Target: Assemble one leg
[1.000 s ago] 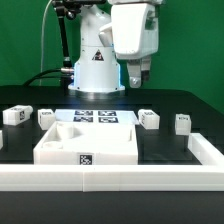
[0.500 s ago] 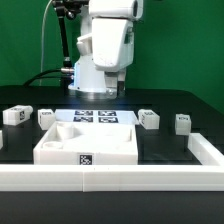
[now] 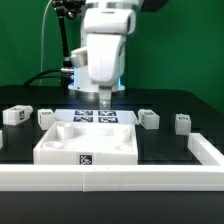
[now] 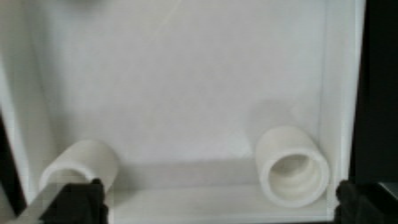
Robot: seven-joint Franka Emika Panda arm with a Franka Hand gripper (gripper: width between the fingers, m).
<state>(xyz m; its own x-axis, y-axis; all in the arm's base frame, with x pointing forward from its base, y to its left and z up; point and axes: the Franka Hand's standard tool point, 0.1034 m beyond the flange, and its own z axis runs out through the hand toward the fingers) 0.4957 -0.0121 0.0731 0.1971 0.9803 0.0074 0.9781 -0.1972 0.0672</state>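
Note:
Five small white legs with tags lie on the black table in the exterior view: three on its left (image 3: 17, 116) (image 3: 46, 117), one of them cut off by the edge, and two on its right (image 3: 148, 119) (image 3: 183, 123). The wide white panel (image 3: 88, 142) with corner sockets lies in the middle. My gripper (image 3: 103, 100) hangs over the panel's rear part, open and empty, touching nothing. In the wrist view the gripper (image 4: 222, 205) has its dark fingertips (image 4: 71, 204) far apart over the panel's inside (image 4: 178, 90), with two round sockets (image 4: 80, 165) (image 4: 294, 160) below it. No leg shows in the wrist view.
The marker board (image 3: 95, 116) lies behind the panel under the arm. A white raised border (image 3: 110, 179) runs along the front and up the exterior view's right side (image 3: 207, 150). The robot base (image 3: 90, 75) stands at the back.
The arm has swung from the exterior view's right toward the middle and come down, so the gripper now hangs over the rear of the panel. The parts have not moved.

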